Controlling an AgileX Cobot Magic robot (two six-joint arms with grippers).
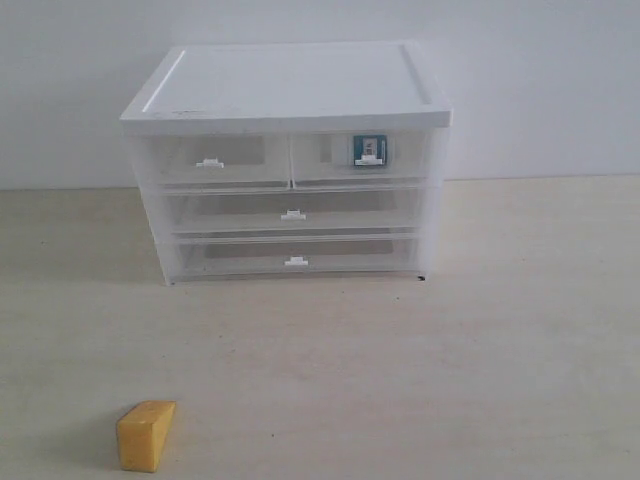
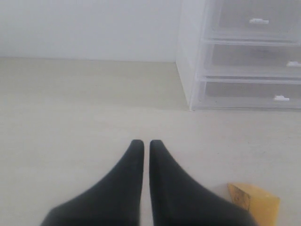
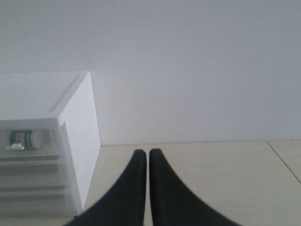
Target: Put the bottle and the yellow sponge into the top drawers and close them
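In the exterior view I am seeing the bottle lying inside the right one of the top drawers. Both are pushed in, so that half is looking done. The yellow sponge is sitting out on the table. In the left wrist view the left gripper is hovering pressed together and empty, with the sponge near it. In the right wrist view the right gripper is likewise pressed together on nothing. I am judging the sponge's stowing as what is left.

Both top drawers shut, bottle inside right one; yellow sponge outside.
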